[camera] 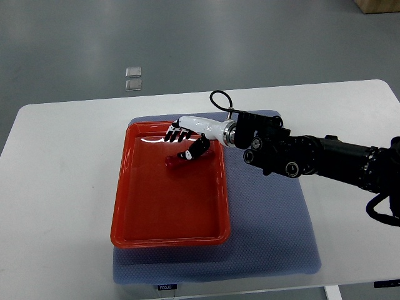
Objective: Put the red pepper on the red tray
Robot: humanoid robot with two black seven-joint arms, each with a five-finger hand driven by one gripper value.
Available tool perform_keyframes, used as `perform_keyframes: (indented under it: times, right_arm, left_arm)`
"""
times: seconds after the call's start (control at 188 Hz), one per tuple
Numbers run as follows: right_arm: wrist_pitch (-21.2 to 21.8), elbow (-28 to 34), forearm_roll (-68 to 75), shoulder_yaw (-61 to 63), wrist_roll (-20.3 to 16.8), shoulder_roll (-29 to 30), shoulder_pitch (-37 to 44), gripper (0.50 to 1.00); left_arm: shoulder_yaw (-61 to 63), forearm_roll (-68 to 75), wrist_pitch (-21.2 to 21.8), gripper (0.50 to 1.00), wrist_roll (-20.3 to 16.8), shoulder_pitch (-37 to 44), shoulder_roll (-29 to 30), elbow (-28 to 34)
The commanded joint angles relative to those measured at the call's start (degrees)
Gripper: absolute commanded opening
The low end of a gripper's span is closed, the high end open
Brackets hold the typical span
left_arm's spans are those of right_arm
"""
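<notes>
The red pepper (173, 162) — small and glossy — lies on its side in the far half of the red tray (169, 222), near the far right corner. The tray is rectangular and shallow, set lengthwise toward the counter's near edge.

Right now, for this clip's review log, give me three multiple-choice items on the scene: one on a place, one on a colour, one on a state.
1. Where does the red pepper lie?
A. On the bare white table
B. Inside the red tray, upper part
C. On the floor

2. What colour is the mat under the tray?
A. Blue-grey
B. Green
C. Yellow

3. Which arm is in view?
A. Left only
B. Both
C. Right only

Answers:
1 B: the pepper rests on the tray floor near its far rim.
2 A: the blue-grey mat shows around the tray.
3 C: only the right robot hand reaches in, from the right edge.
</notes>
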Motion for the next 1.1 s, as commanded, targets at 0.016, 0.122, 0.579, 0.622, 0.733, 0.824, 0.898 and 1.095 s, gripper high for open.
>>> perform_keyframes:
  times: [0.016,0.122,0.579,0.622,0.733,0.824,0.898,1.095]
  right_arm:
    - [0.03,-0.09,2.35,6.56,0.01,0.0,0.36,0.768]
    - [0.03,-0.18,6.83,14.65,0.09,0.0,0.0,0.791]
    - [6.44,-0.53,35.84,57.46,4.05,0.0,-16.61,0.858]
    - [9.7,-0.79,40.85,61.68,4.58,0.0,-21.27,0.885]
    - [14.0,-0.88,44.98,63.35,5.1,0.0,-25.66,0.897]
    - [17.08,-0.88,47.0,63.43,5.9,0.0,-28.21,0.901]
    - [18.05,-0.88,47.09,63.35,5.9,0.0,-29.09,0.905]
    - [18.22,-0.88,46.91,62.56,5.9,0.0,-29.53,0.909]
  left_arm:
    - [0.01,0.03,-0.04,1.0,0.0,0.0,0.0,0.0]
    - [0.01,0.03,-0.04,1.0,0.0,0.0,0.0,0.0]
    - [0.01,0.03,-0.04,1.0,0.0,0.0,0.0,0.09]
    - [-0.08,0.03,-0.04,1.0,0.0,0.0,0.0,0.09]
    - [0.01,0.03,-0.04,1.0,0.0,0.0,0.0,0.0]
    - [0.1,0.03,-0.04,1.0,0.0,0.0,0.0,-0.09]
    - [0.1,0.03,-0.04,1.0,0.0,0.0,0.0,-0.09]
    - [0.01,0.03,-0.04,1.0,0.0,0.0,0.0,0.0]
